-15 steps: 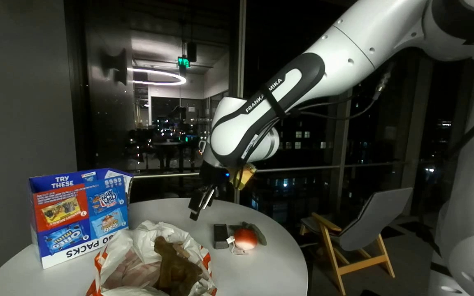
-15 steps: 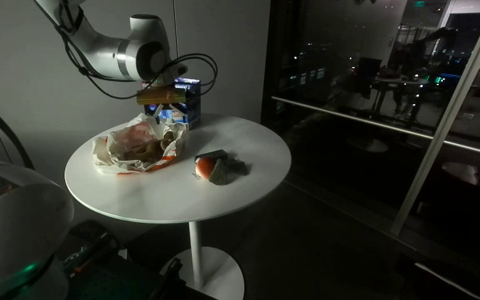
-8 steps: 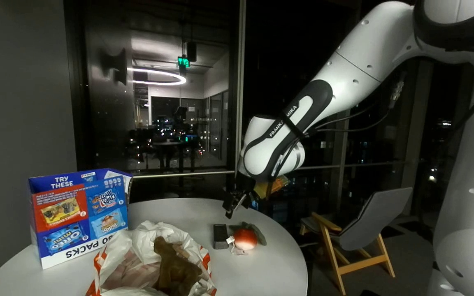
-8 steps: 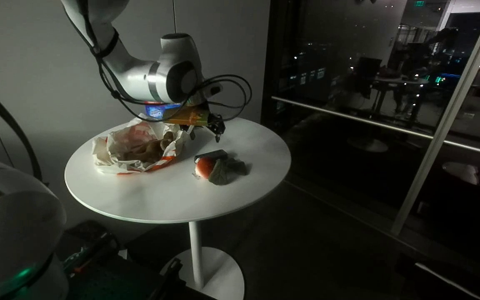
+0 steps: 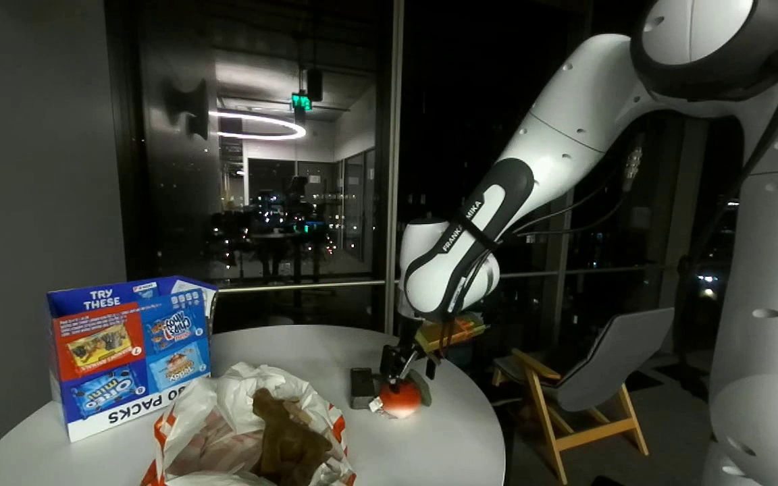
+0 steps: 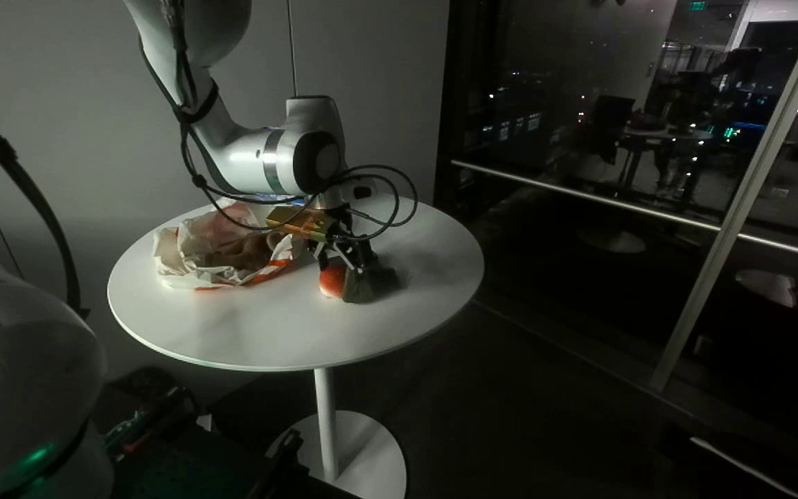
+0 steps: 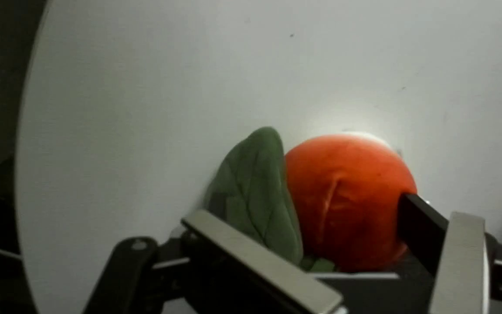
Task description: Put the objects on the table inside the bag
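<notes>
A red-orange round plush [image 5: 400,401] with green leaves lies on the white table; it also shows in an exterior view [image 6: 332,283] and the wrist view [image 7: 351,196]. My gripper [image 5: 410,375] is lowered over it. In the wrist view my gripper [image 7: 314,203] has its fingers wide apart, one by the green leaf [image 7: 255,187], one against the orange side. A small dark box [image 5: 362,388] lies beside the plush; the arm hides it in an exterior view. The white and orange bag [image 5: 237,385] lies open with a brown plush [image 5: 291,439] in it, also shown in an exterior view [image 6: 191,239].
A blue snack box [image 5: 132,358] stands on the table behind the bag. The round table's edge [image 6: 371,360] curves near the plush. A grey chair [image 5: 618,358] stands off the table by the windows.
My gripper has moved away from beside the snack box, across the table and down onto the orange plush. The plush has shifted slightly toward the bag.
</notes>
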Available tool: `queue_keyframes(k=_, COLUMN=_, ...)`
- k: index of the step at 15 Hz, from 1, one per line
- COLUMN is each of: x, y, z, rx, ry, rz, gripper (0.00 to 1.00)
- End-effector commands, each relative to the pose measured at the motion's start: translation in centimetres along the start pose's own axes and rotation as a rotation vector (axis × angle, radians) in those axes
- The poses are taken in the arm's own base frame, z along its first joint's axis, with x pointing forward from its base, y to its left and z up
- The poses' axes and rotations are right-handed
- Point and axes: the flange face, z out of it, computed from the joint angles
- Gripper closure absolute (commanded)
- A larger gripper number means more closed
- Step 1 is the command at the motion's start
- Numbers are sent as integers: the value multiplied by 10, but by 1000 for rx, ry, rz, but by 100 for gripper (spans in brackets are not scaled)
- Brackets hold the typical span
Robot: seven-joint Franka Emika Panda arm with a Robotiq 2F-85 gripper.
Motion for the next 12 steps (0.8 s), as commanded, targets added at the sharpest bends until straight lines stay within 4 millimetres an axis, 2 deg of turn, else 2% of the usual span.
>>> queue_keyframes(k=1, x=4, y=-28, z=5, rx=57, ry=-62, rz=22, gripper=0)
queue_keyframes(k=5, x=8, y=-33, z=15, rx=37, ry=-60, rz=-5, gripper=0)
queue_keyframes(k=6, x=9, y=-32, z=18, rx=32, ry=-64, rz=-5, gripper=25)
queue_keyframes(k=7, x=9, y=-31, z=20, rx=25, ry=-69, rz=-11, gripper=27)
queue_keyframes(k=11, x=8, y=-28, z=26, rx=16, ry=-66, rz=-26, gripper=55)
queue_keyframes(k=12, x=8, y=-28, z=26, rx=12, ry=-62, rz=-34, gripper=65)
